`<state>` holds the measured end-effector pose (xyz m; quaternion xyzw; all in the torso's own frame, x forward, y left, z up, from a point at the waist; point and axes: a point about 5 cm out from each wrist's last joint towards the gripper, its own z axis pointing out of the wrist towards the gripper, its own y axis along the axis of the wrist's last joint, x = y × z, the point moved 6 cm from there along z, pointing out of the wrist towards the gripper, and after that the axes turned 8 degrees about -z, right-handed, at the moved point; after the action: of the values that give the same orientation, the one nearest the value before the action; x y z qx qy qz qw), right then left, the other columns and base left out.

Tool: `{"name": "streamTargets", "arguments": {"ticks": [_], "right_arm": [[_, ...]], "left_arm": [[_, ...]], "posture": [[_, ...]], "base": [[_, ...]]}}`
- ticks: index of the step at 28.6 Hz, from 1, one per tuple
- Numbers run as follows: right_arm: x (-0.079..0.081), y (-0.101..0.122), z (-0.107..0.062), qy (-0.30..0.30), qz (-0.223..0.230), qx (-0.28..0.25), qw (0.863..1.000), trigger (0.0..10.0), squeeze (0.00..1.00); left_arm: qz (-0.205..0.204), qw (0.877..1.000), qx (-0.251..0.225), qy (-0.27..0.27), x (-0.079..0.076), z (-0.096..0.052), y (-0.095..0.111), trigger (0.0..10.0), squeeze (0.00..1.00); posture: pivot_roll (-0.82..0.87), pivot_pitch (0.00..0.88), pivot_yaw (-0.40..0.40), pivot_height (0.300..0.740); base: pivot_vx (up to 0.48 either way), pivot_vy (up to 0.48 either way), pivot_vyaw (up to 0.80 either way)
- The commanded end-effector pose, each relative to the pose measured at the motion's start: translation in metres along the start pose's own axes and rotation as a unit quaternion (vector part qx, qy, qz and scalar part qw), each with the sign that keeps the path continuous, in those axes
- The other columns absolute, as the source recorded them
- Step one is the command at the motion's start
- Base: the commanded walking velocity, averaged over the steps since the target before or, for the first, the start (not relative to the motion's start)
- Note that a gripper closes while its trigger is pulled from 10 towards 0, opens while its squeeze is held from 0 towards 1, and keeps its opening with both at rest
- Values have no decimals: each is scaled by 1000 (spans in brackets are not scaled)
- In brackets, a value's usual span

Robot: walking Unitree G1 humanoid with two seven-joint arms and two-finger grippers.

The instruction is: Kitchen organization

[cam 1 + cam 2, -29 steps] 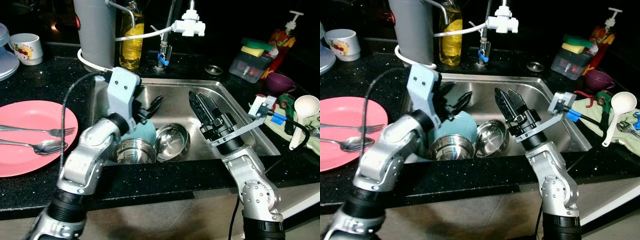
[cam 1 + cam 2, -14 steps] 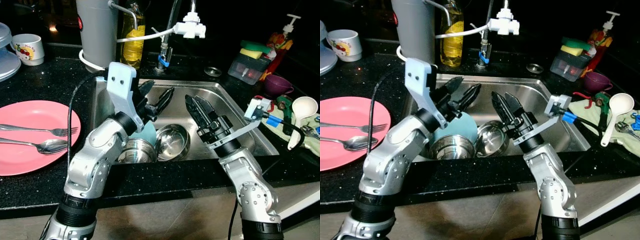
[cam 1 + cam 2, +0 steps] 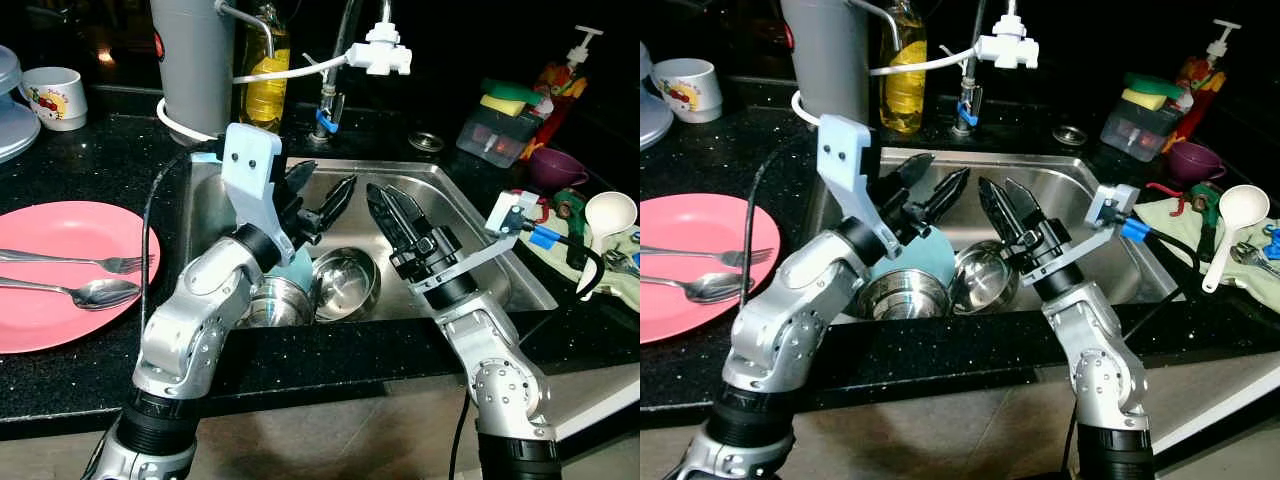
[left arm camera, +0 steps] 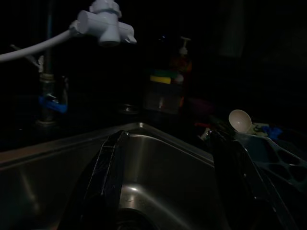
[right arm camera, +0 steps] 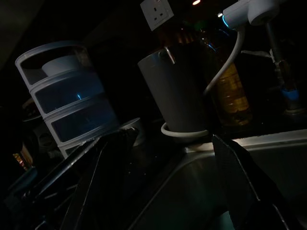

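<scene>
**Left eye view: both grippers empty above the sink**

You have two steel bowls (image 3: 345,283) and a teal bowl (image 3: 298,266) in the sink (image 3: 480,240), near its front wall. Your left gripper (image 3: 322,193) hangs above them, fingers spread, holding nothing. Your right gripper (image 3: 392,210) hangs just beside it, fingers also parted. On the counter to the left, a pink plate (image 3: 40,310) carries a fork (image 3: 90,261) and spoon (image 3: 85,293).

Dim kitchen, very dark wrist views
</scene>
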<state>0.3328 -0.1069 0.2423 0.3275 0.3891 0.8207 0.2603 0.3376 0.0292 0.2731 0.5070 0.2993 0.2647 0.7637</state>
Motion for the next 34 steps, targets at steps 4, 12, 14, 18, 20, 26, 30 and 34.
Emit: {"name": "streamTargets", "arguments": {"ticks": [4, 12, 14, 18, 20, 26, 30, 34], "right_arm": [[-5, 3, 1, -8, -1, -7, 1000, 10000, 0], [-8, -2, -2, -12, 3, -1, 1000, 10000, 0], [-7, -4, -2, -11, 3, 2, 1000, 10000, 0], [-8, -5, -3, -10, 4, 3, 1000, 10000, 0], [-8, -5, -3, -10, 3, 3, 1000, 10000, 0], [-13, -7, -5, -16, -7, 13, 1000, 10000, 0], [-19, -10, -10, -27, -12, 22, 999, 10000, 0], [-30, -23, -25, -46, -15, 46, 998, 10000, 0]], "left_arm": [[-2, 1000, 10, -21, -13, 1, -6, 10000, 0], [3, 1000, 17, -7, -9, -4, -10, 10000, 0], [4, 1000, 19, -7, -8, -5, -11, 10000, 0], [6, 1000, 21, -5, -6, -6, -13, 10000, 0], [7, 1000, 20, -5, -6, -5, -13, 10000, 0], [7, 1000, 27, 0, -4, -8, -20, 10000, 0], [7, 999, 33, 4, -2, -11, -23, 10000, 0], [7, 999, 49, 14, 3, -19, -33, 10000, 0]], "posture": [[143, 16, -158, 740], [154, 20, -170, 740], [162, 0, -170, 740], [165, 0, -171, 740], [163, 0, -172, 740], [161, 0, -177, 740], [159, 0, -179, 740], [158, 0, -180, 740]], "base": [[-183, 0, 0], [-258, 0, 0], [-272, 0, 0], [-280, 0, 0], [-285, 0, 0], [-289, 0, 0], [-289, 0, 0], [-286, 0, 0]]}}
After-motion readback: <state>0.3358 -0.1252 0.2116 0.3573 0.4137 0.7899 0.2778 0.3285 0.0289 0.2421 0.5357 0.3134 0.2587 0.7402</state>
